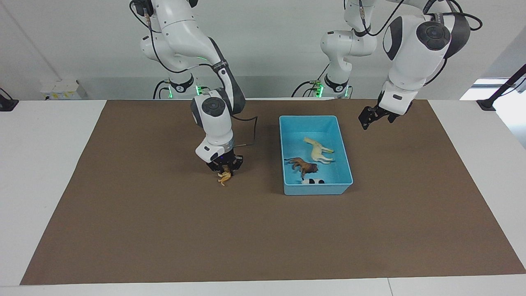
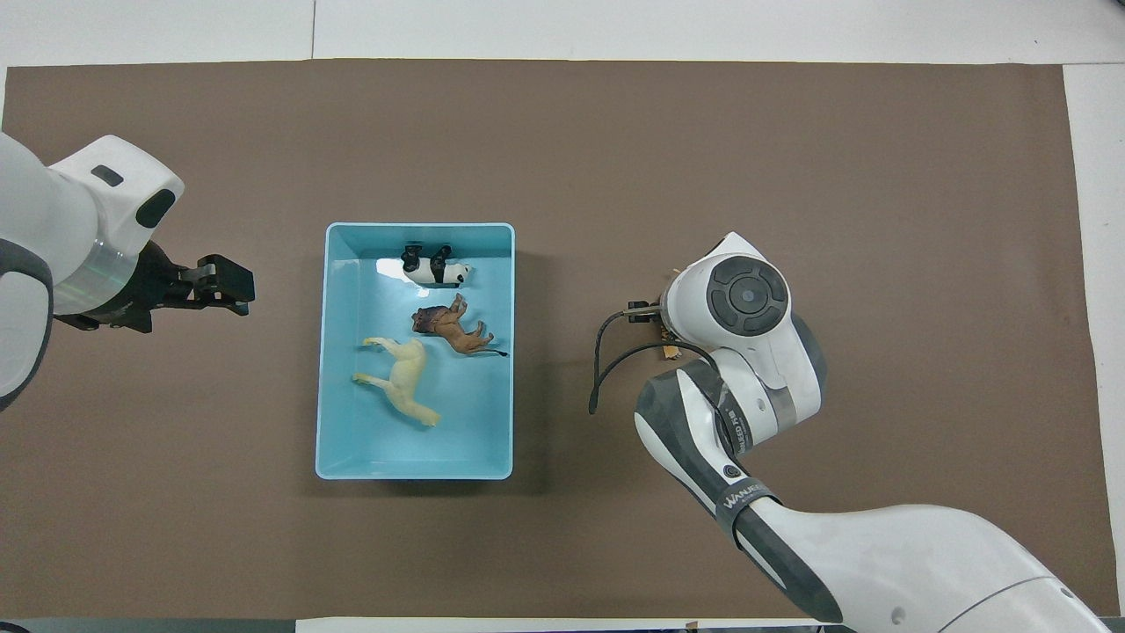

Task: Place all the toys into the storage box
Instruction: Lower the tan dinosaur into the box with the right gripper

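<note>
The light blue storage box (image 1: 316, 189) holds three toys: the cream-white horse (image 1: 318, 150), the brown lion (image 1: 303, 166) and the panda (image 1: 314, 181), which lies on its side. In the overhead view the box (image 2: 413, 476) shows the horse (image 2: 401, 381), lion (image 2: 453, 327) and panda (image 2: 433, 269). My right gripper (image 1: 224, 169) is low over the mat, shut on the orange tiger (image 1: 224, 178). From overhead its wrist hides most of the tiger (image 2: 671, 352). My left gripper (image 1: 367, 118) (image 2: 227, 286) is open, empty and raised over the mat beside the box.
A brown mat (image 1: 164, 230) covers the white table. A black cable (image 2: 606, 360) loops from the right wrist toward the box. A small white box (image 1: 61, 89) sits off the mat at the right arm's end, near the wall.
</note>
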`<state>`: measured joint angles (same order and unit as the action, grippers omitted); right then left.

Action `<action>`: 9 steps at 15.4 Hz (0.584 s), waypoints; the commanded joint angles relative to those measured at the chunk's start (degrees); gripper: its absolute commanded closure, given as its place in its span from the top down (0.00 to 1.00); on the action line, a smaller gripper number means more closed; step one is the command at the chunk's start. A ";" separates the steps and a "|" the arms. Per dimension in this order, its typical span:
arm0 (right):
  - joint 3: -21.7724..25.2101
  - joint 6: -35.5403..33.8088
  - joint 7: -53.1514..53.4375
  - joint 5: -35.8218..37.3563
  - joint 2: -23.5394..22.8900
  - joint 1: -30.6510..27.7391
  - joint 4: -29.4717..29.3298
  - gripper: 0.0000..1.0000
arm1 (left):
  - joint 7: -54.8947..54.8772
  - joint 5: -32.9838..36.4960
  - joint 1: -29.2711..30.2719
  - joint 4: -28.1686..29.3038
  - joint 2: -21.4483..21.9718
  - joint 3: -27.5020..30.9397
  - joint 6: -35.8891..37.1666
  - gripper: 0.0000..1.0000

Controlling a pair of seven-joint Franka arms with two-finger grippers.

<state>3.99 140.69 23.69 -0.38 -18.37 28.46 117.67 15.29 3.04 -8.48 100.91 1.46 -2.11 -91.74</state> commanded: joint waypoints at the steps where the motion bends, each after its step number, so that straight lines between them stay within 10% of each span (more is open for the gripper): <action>1: -0.47 -8.56 1.79 1.08 -0.09 0.28 -6.46 0.00 | -5.26 -0.66 1.35 -5.51 -0.39 1.05 5.77 1.00; 6: -1.00 -25.82 14.41 -5.39 -4.99 7.37 -33.67 0.00 | -11.06 -1.54 2.76 -6.77 -2.33 0.62 6.93 1.00; 9: -1.09 -10.15 19.10 -13.84 -7.12 11.87 -32.97 0.00 | -11.42 -1.98 4.08 -6.78 -2.51 0.27 7.11 1.00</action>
<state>3.00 121.83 40.13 -10.07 -20.46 38.36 86.71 5.42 2.13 -5.94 95.96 0.07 -1.07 -86.38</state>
